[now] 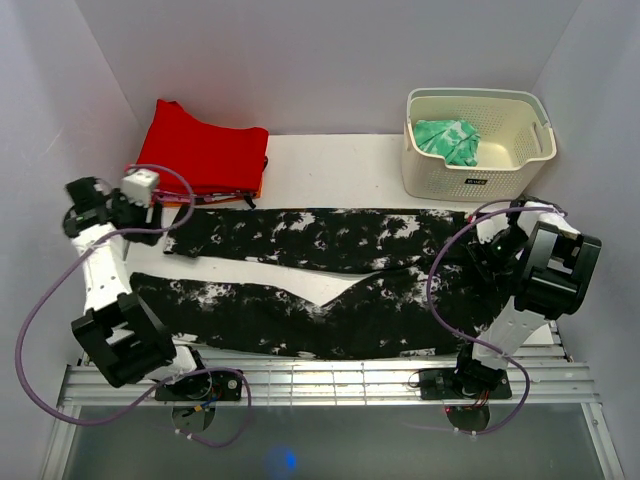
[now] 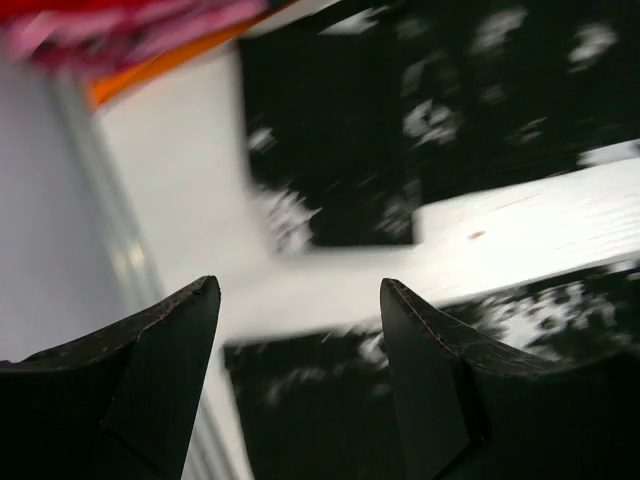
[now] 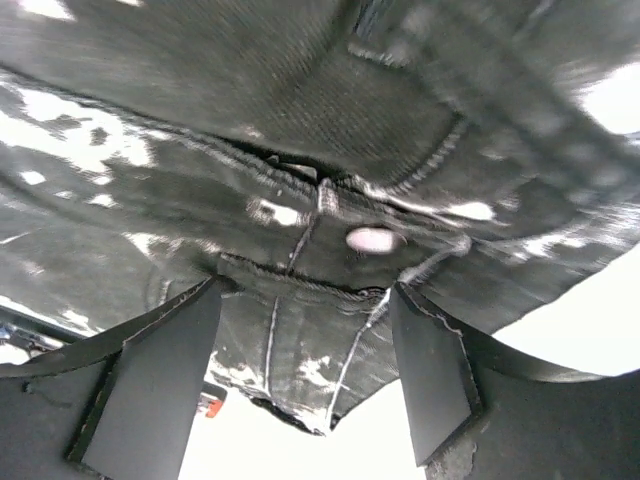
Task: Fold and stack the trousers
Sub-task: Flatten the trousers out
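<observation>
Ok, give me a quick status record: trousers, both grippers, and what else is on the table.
trousers: spread flat, unfolded; legs splayed toward the left, waist at the right
left gripper: open, empty, above the leg cuffs; view blurred
right gripper: open, empty, close over the waistband near the button
red garment: back left, beyond the cuffs
basket: back right, holding a green cloth
folding: not begun
</observation>
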### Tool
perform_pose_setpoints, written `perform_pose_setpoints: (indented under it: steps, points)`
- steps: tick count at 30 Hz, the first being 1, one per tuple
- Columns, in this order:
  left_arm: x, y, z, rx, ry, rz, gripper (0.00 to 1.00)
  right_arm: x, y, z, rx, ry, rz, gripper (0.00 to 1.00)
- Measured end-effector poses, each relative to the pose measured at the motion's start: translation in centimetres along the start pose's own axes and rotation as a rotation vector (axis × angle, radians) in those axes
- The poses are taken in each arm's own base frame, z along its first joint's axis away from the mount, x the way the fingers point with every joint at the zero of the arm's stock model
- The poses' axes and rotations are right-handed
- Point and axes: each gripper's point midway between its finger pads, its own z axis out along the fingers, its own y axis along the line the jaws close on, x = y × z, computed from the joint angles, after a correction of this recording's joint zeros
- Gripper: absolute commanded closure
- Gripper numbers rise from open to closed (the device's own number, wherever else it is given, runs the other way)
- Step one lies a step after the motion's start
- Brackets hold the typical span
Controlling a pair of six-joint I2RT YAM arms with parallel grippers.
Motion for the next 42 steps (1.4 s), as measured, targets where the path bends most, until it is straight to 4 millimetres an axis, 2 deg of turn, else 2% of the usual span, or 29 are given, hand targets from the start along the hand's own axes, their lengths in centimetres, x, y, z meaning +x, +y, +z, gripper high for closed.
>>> perform_pose_setpoints:
  steps: [2,3,5,7,10,15,16,19,22,25,26,27,29,30,33,37,40,42]
  points:
    - [-2.5,-4.3,2.2,0.086,-0.035,0.107,0.24,-1.1,0.1,-1.1,0.002,-0.055,-0.013,0.25]
    - [-3.0,-6.2,3.3,0.131,-0.037,0.138,0.24,-1.7,0.0,-1.7,0.008,-0.08,-0.018,0.25]
    - [-3.1,-8.5,5.3,0.18,-0.002,0.163,0.24,-3.4,-0.4,-3.2,0.022,-0.147,-0.029,0.21]
    - [-2.7,-9.7,7.3,0.2,0.043,0.171,0.24,-5.1,-0.7,-4.6,0.032,-0.214,-0.036,0.19]
    - [-1.4,-11.1,10.0,0.205,0.128,0.174,0.24,-6.6,-0.6,-5.3,0.023,-0.259,-0.041,0.17]
    - [1.2,-12.1,13.5,0.164,0.262,0.167,0.28,-7.7,0.2,-4.1,-0.026,-0.266,-0.023,0.18]
    - [2.0,-11.9,14.4,0.137,0.301,0.154,0.29,-8.0,0.2,-3.9,-0.029,-0.265,-0.021,0.19]
    - [3.1,-11.1,15.4,0.087,0.352,0.134,0.34,-8.8,0.3,-3.0,-0.028,-0.269,-0.022,0.25]
    - [3.2,-10.1,16.3,0.035,0.375,0.115,0.41,-8.8,0.0,-1.4,-0.011,-0.244,-0.015,0.27]
    - [2.9,-9.4,16.7,-0.014,0.37,0.11,0.54,-8.3,-0.3,0.2,0.008,-0.203,-0.012,0.29]
    - [2.8,-9.2,16.7,-0.028,0.371,0.111,0.59,-8.3,-0.5,0.3,0.022,-0.203,-0.009,0.3]
    - [2.8,-8.9,16.7,-0.044,0.373,0.111,0.7,-8.2,-0.6,0.3,0.03,-0.201,-0.009,0.3]
    - [2.8,-8.4,16.6,-0.066,0.376,0.112,0.8,-8.2,-0.7,0.4,0.048,-0.198,-0.008,0.31]
    - [2.9,-8.1,16.6,-0.076,0.377,0.111,0.89,-8.1,-0.8,0.4,0.057,-0.194,-0.009,0.31]
    - [3.1,-7.0,16.1,-0.101,0.383,0.101,0.99,-8.0,-1.3,0.4,0.081,-0.184,-0.009,0.32]
    - [3.1,-4.6,14.1,-0.144,0.378,0.069,1.0,-7.7,-1.9,0.4,0.115,-0.171,-0.008,0.32]
    - [3.1,-1.9,12.2,-0.182,0.367,0.017,1.0,-7.3,-2.3,0.3,0.143,-0.166,-0.013,0.32]
    - [3.1,0.7,10.9,-0.218,0.355,-0.035,1.0,-7.0,-2.6,0.3,0.159,-0.163,-0.02,0.32]
